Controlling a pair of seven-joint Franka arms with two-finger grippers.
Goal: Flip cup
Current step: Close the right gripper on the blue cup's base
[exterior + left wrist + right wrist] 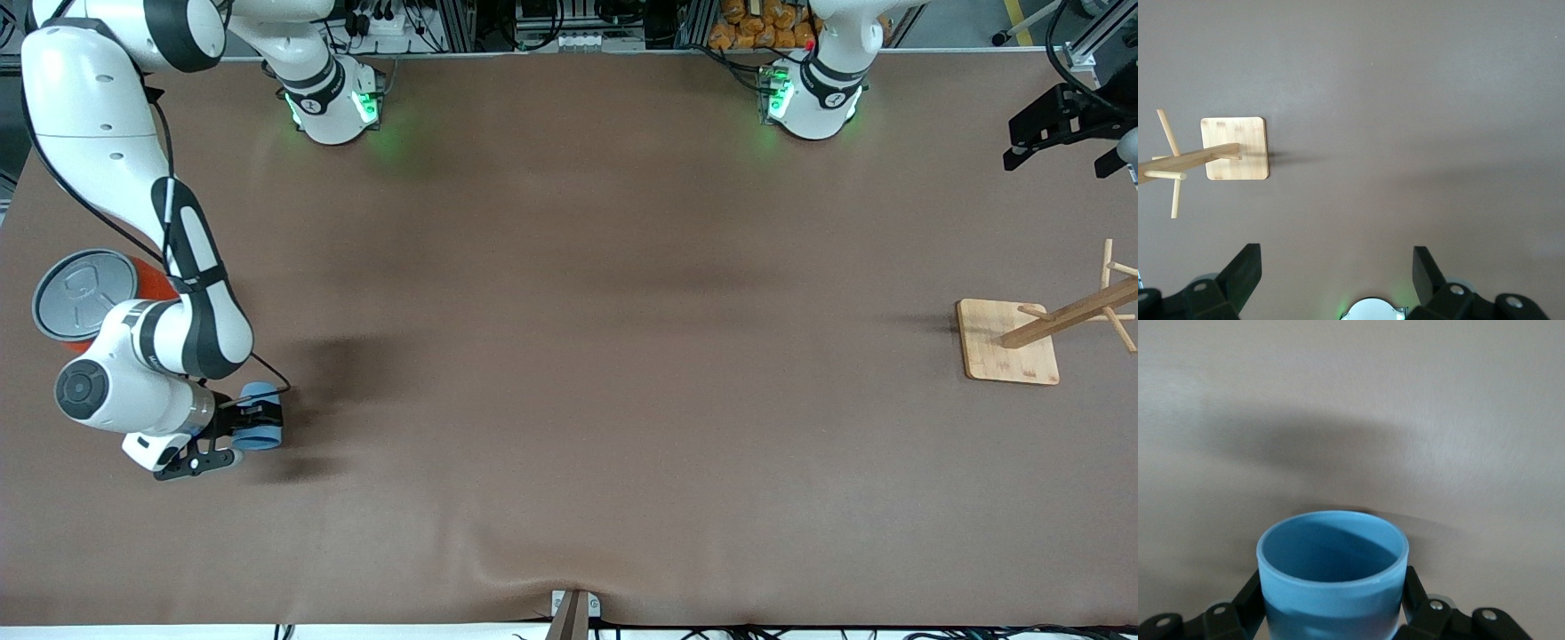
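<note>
The light-blue cup (pixel 260 415) lies between the fingers of my right gripper (pixel 238 430) near the right arm's end of the table, low over the brown cloth. In the right wrist view the cup (pixel 1333 580) fills the space between both fingers, which press its sides; its open rim is turned partly toward the wrist camera. My left gripper (pixel 1337 273) is open and empty, high over the table, near the left arm's end; in the front view it shows at the edge (pixel 1058 124).
A large orange can with a grey lid (pixel 84 293) stands close to the right arm, farther from the front camera than the cup. A wooden rack on a square base (pixel 1009 342) stands toward the left arm's end, also in the left wrist view (pixel 1235 148).
</note>
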